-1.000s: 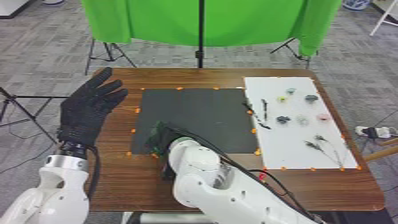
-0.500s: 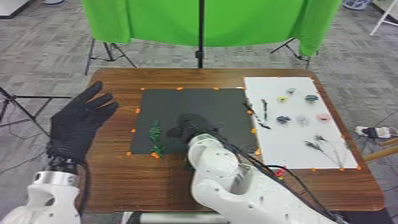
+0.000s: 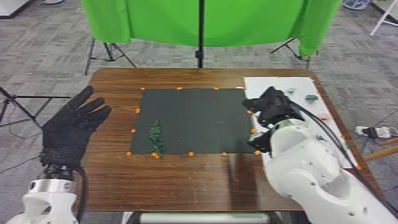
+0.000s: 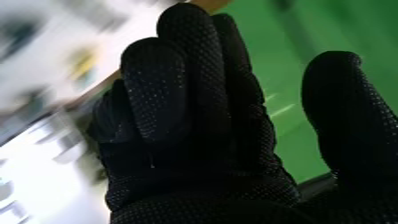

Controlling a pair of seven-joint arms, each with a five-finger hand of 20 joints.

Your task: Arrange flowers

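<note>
One green leafy stem (image 3: pixel 155 137) lies on the dark mat (image 3: pixel 197 112), near its front left corner. Left of the mat, the left hand (image 3: pixel 69 132) has its fingers out straight and holds nothing. The right hand (image 3: pixel 275 106) is by the mat's right edge, over the white sheet (image 3: pixel 298 82), fingers half curled, with nothing in it. Right of the mat, a pink flower (image 3: pixel 323 116) and a gray-green flower (image 3: pixel 311 98) are on the sheet.

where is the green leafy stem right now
In the head view, the green leafy stem lies on the lower left of the dark grey mat, its lower end near small orange markers.
</note>
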